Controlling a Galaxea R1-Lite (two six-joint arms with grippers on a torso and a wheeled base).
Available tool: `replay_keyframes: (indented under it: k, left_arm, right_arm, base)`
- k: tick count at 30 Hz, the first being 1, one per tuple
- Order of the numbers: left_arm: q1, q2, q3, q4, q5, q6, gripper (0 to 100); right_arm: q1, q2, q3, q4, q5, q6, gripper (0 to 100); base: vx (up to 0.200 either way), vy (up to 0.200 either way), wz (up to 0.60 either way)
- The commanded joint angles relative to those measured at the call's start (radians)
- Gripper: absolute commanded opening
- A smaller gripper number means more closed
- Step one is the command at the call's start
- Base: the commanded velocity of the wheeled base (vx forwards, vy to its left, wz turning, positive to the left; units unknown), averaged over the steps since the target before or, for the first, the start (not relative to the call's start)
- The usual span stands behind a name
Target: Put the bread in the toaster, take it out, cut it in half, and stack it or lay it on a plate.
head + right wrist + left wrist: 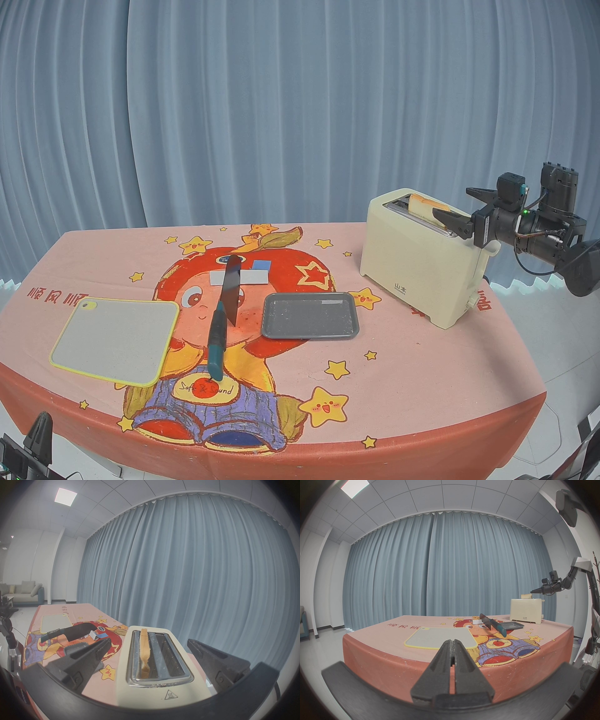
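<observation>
On the cartoon tablecloth [400, 387], your toaster [415, 262] holds the bread [427, 208] upright. Your right gripper [452, 201] hangs wide open above it, and your left gripper [453, 642] is pinched closed.

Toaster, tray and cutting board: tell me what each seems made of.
Toaster: cream shell, smooth with soft sheen, likely plastic; its slot surround gleams like metal. Tray: dark grey, dull speckled sheen, probably metal, possibly plastic. Cutting board: flat pale-grey matte face, yellow-green rim, likely plastic.
</observation>
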Motion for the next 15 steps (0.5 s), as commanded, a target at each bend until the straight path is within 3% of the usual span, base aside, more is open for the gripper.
replay_keyframes:
  k: [1, 7, 15]
  left_arm:
    - [0.000, -0.005, 0.018, -0.001, 0.001, -0.001, 0]
    - [0.000, -0.004, 0.018, -0.001, 0.001, 0.000, 0]
    - [0.000, -0.004, 0.018, -0.001, 0.001, -0.001, 0]
  right_arm:
    - [0.005, -0.059, 0.038, -0.001, -0.001, -0.001, 100]
    - [0.004, -0.116, 0.102, -0.006, -0.003, -0.001, 100]
    - [0.004, -0.216, 0.188, -0.003, -0.049, 0.000, 100]
  base:
    - [0.000, 0.000, 0.00]
    - [0.000, 0.000, 0.00]
    - [0.000, 0.000, 0.00]
